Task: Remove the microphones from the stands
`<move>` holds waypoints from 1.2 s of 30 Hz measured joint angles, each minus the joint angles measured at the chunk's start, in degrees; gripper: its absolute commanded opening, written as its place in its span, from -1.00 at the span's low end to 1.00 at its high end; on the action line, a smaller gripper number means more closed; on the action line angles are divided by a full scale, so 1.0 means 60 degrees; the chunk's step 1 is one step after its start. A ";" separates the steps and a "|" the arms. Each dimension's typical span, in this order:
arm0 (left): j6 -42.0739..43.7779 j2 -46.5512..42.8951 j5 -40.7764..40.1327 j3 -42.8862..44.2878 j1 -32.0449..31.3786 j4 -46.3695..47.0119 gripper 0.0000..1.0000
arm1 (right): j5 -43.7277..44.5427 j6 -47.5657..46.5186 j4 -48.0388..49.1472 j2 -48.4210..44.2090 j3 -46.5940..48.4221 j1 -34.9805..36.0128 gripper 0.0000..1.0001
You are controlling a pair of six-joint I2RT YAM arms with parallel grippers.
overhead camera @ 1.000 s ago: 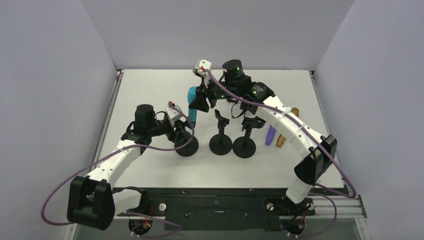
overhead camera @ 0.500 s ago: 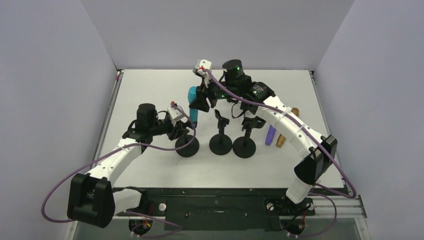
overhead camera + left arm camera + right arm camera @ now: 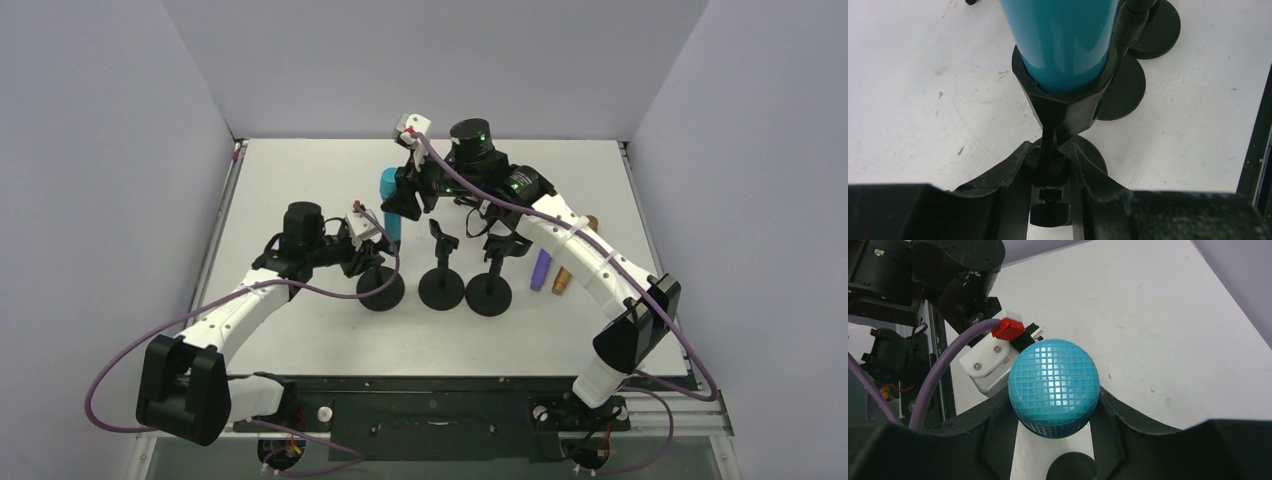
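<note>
At the left, the left pincer [image 3: 1049, 166] is pressed together around the thin stem of the black microphone stand with a round base [image 3: 380, 291], just below its clip. A second ago this pincer was held spread and short of the stem, so the stand has only now been pinned in place. The left arm has also been brought forward a little toward the stand.

The teal microphone with a mesh ball head [image 3: 1054, 388] is still seated in the clip, and its smooth body fills the top of the left wrist view. The ball head is pinched from both sides by the right pincer [image 3: 1054, 415], whose hold has not been altered, though it appears to have been shifted slightly. With the stand braced and the head gripped, the microphone is judged ready to be drawn up out of the clip. It has not yet been freed.

Further right, two empty black stands [image 3: 442, 287] are set on the white table [image 3: 300, 180]. Beyond them, a purple microphone [image 3: 541, 270] and a tan microphone [image 3: 563, 280] are laid side by side.

No brand, label or writing can be read anywhere. Only a red plug on a white camera mount [image 3: 993, 357] and green lights on the right arm are seen.
</note>
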 measured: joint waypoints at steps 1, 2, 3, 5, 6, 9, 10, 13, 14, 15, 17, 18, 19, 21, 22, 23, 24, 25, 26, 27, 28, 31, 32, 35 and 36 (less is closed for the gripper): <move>0.0004 0.0000 0.0000 0.0000 0.0000 0.0000 -1.00 | 0.0018 0.0058 0.0036 -0.0044 -0.0051 -0.0022 -1.00; 0.0007 0.0000 0.0000 0.0000 -0.0004 0.0000 -1.00 | 0.0033 0.0138 0.0091 -0.0106 -0.0120 -0.0047 -1.00; 0.0015 0.0000 -0.0007 0.0000 -0.0015 0.0004 -1.00 | 0.0051 0.0233 0.0153 -0.0171 -0.0193 -0.0080 -1.00; 0.0033 0.0000 -0.0011 0.0000 -0.0026 0.0000 -1.00 | 0.0058 0.0481 0.0361 -0.0321 -0.0375 -0.0164 -1.00; 0.0033 0.0000 -0.0018 0.0000 -0.0040 0.0004 -1.00 | 0.0062 0.0619 0.0459 -0.0382 -0.0448 -0.0211 -1.00; 0.0036 0.0007 -0.0044 0.0015 -0.0058 -0.0007 -1.00 | 0.0058 0.0962 0.0816 -0.0517 -0.0488 -0.0302 -1.00; 0.0036 0.0018 -0.0044 0.0029 -0.0058 -0.0022 -1.00 | 0.0058 0.1067 0.0984 -0.0572 -0.0488 -0.0302 -1.00; 0.0047 0.0047 -0.0047 0.0066 -0.0069 -0.0062 -1.00 | 0.0055 0.1319 0.1574 -0.0827 -0.0481 -0.0317 -1.00; 0.0047 0.0051 -0.0051 0.0080 -0.0073 -0.0087 -1.00 | 0.0055 0.1373 0.1727 -0.0936 -0.0444 -0.0346 -1.00; 0.0051 0.0055 -0.0058 0.0091 -0.0076 -0.0102 -1.00 | 0.0055 0.1410 0.1829 -0.1027 -0.0401 -0.0353 -1.00; 0.0058 0.0055 -0.0069 0.0102 -0.0080 -0.0124 -1.00 | 0.0066 0.1450 0.2007 -0.1177 -0.0273 -0.0353 -1.00; 0.0062 0.0055 -0.0073 0.0106 -0.0080 -0.0138 -1.00 | 0.0084 0.1461 0.2102 -0.1249 -0.0226 -0.0353 -1.00; 0.0058 0.0055 -0.0073 0.0109 -0.0080 -0.0138 -1.00 | 0.0091 0.1479 0.2167 -0.1304 -0.0197 -0.0353 -1.00; 0.0051 0.0055 -0.0073 0.0109 -0.0080 -0.0142 -1.00 | 0.0182 0.1483 0.2215 -0.1410 -0.0164 -0.0357 -1.00; 0.0044 0.0055 -0.0076 0.0109 -0.0080 -0.0142 -1.00 | 0.0255 0.1490 0.2211 -0.1457 -0.0164 -0.0361 -1.00; 0.0040 0.0055 -0.0073 0.0109 -0.0080 -0.0142 -1.00 | 0.0364 0.1497 0.2215 -0.1497 -0.0164 -0.0372 -1.00; 0.0033 0.0055 -0.0073 0.0113 -0.0080 -0.0142 -1.00 | 0.0474 0.1519 0.2215 -0.1541 -0.0164 -0.0404 -1.00; 0.0022 0.0055 -0.0073 0.0117 -0.0080 -0.0138 -1.00 | 0.0601 0.1552 0.2204 -0.1574 -0.0164 -0.0444 -1.00; 0.0007 0.0051 -0.0073 0.0117 -0.0080 -0.0138 -1.00 | 0.0754 0.1592 0.2193 -0.1603 -0.0164 -0.0506 -1.00; -0.0018 0.0051 -0.0073 0.0117 -0.0080 -0.0127 -1.00 | 0.0911 0.1621 0.2178 -0.1632 -0.0164 -0.0572 -1.00; -0.0051 0.0051 -0.0073 0.0120 -0.0080 -0.0117 -1.00 | 0.1107 0.1643 0.2157 -0.1665 -0.0164 -0.0659 -1.00; -0.0262 0.0051 -0.0091 0.0117 -0.0080 -0.0033 -1.00 | 0.1789 0.1730 0.1985 -0.1778 -0.0160 -0.0911 -1.00; -0.0342 0.0051 -0.0117 0.0117 -0.0080 -0.0004 -1.00 | 0.2029 0.1767 0.1894 -0.1821 -0.0160 -0.0984 -1.00; -0.0583 0.0055 -0.0251 0.0113 -0.0106 0.0091 -1.00 | 0.2718 0.1876 0.1523 -0.2029 -0.0160 -0.1198 -1.00; -0.0656 0.0062 -0.0306 0.0113 -0.0124 0.0124 -1.00 | 0.2943 0.1909 0.1377 -0.2116 -0.0160 -0.1297 -1.00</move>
